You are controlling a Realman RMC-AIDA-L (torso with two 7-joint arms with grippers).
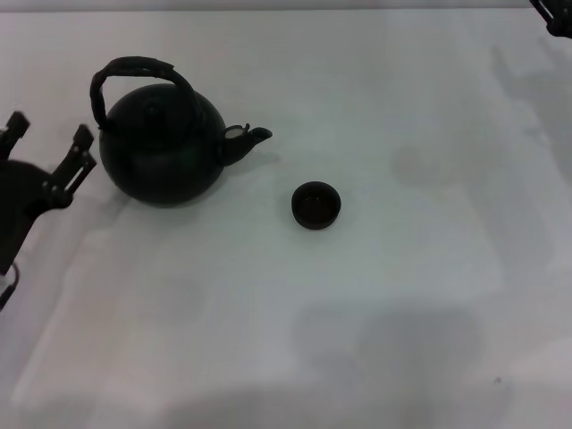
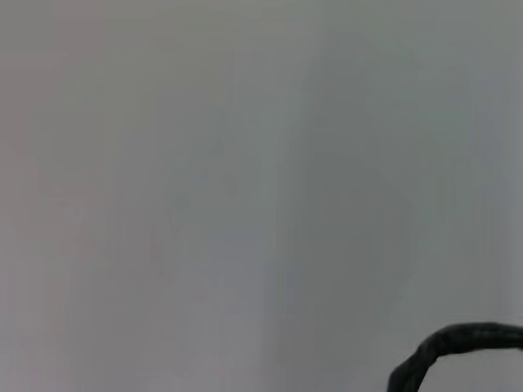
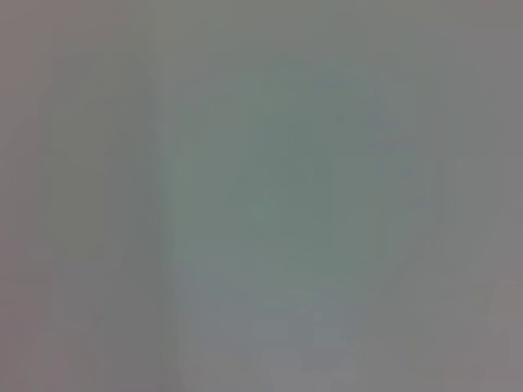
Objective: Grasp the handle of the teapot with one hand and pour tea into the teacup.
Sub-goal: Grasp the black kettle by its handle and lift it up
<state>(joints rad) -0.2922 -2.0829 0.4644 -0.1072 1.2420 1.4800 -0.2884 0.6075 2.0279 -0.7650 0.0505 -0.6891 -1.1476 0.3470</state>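
The round matte black teapot (image 1: 163, 147) stands upright at the left of the white table, its stubby spout pointing right toward the teacup. Its arched handle (image 1: 136, 68) rises over the lid; a piece of that handle (image 2: 458, 343) also shows in the left wrist view. The tiny dark teacup (image 1: 315, 205) sits to the right of the spout, a short gap away. My left gripper (image 1: 49, 134) hovers just left of the teapot, open, with nothing between its fingers. Only a corner of my right gripper (image 1: 556, 16) shows at the far top right.
The white table (image 1: 357, 313) spreads wide around both objects, with faint grey stains and shadows. The right wrist view shows only a blurred, plain grey backdrop.
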